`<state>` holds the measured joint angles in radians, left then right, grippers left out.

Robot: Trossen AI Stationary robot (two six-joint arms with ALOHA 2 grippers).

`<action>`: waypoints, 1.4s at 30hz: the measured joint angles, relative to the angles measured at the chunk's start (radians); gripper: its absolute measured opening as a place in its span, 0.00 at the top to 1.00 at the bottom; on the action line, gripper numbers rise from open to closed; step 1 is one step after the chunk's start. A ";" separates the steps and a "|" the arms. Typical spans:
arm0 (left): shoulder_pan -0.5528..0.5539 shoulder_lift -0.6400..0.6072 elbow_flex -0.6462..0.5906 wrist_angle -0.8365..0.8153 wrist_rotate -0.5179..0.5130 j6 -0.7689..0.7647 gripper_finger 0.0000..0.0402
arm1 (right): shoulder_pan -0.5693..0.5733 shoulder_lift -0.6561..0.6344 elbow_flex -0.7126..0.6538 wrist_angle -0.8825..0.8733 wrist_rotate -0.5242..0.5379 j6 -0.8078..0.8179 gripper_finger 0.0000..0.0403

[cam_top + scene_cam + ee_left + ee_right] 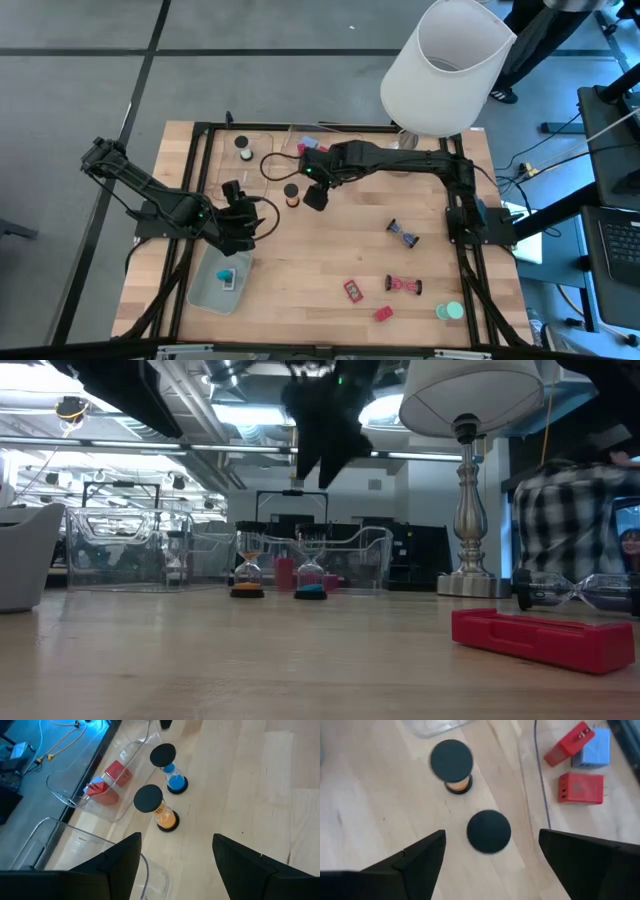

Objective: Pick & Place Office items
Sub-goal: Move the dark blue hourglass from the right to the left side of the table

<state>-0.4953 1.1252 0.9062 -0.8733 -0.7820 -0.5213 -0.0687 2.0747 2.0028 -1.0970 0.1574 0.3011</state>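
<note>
Overhead, spread right fingers (490, 850) above two black-capped hourglasses (451, 765) (smooth glass) on pale grainy wood (370, 810).

White lamp (447, 65) stands beside clear tray (262, 150); pale tray (205, 287) nearer.

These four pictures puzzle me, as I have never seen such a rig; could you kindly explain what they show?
Two dark robot arms work at a wooden table. One camera looks down from above, one sits at table-top height, and one rides on each wrist. The right gripper hovers open and empty above two standing sand timers, an orange one and a blue one. The left gripper waits open near a pale green tray. More timers and red blocks lie scattered; a white lamp stands at the far edge.
</note>
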 joint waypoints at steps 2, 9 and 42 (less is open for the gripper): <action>0.000 0.000 0.000 0.000 0.011 -0.014 0.40 | 0.010 0.000 0.040 -0.045 0.000 -0.031 0.22; 0.000 0.000 0.000 0.000 0.026 -0.035 0.40 | 0.043 0.000 0.060 -0.215 0.017 -0.062 0.26; 0.000 0.000 0.000 0.001 0.000 -0.042 0.40 | 0.426 -0.561 -0.915 -0.101 0.079 0.847 0.27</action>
<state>-0.4957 1.1252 0.9062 -0.8722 -0.7817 -0.5629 0.3570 1.5139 1.0873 -1.1982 0.2360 1.1485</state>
